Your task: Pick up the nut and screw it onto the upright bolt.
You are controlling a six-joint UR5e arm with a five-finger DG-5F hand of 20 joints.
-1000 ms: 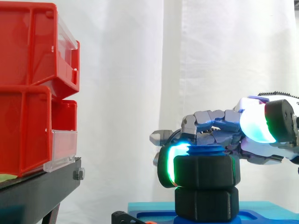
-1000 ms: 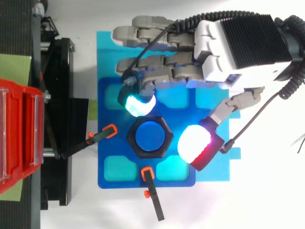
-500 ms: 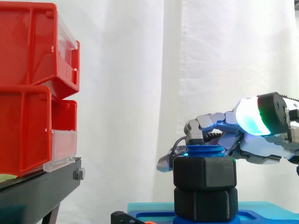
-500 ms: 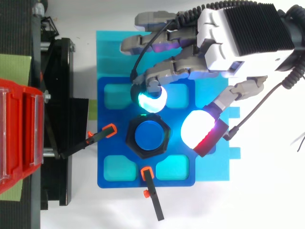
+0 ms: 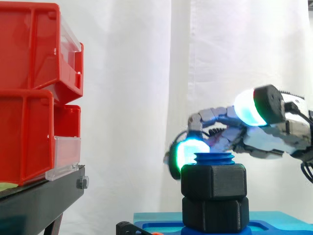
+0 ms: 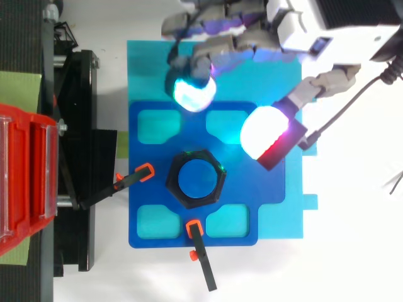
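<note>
1. The nut is sitting threaded on the upright bolt, whose ribbed blue tip is poking out just above it, so picking up and starting the thread are looking done.
2. It is resting on a second black hexagonal piece, so little turning is probably remaining; I cannot tell how tight it is.
3. The nut is looking chunky, matte black and six-sided, sitting level over the middle of the blue plate.
4. The robot hand is hovering near the nut but apart from it, fingers loosely spread and holding nothing.
</note>
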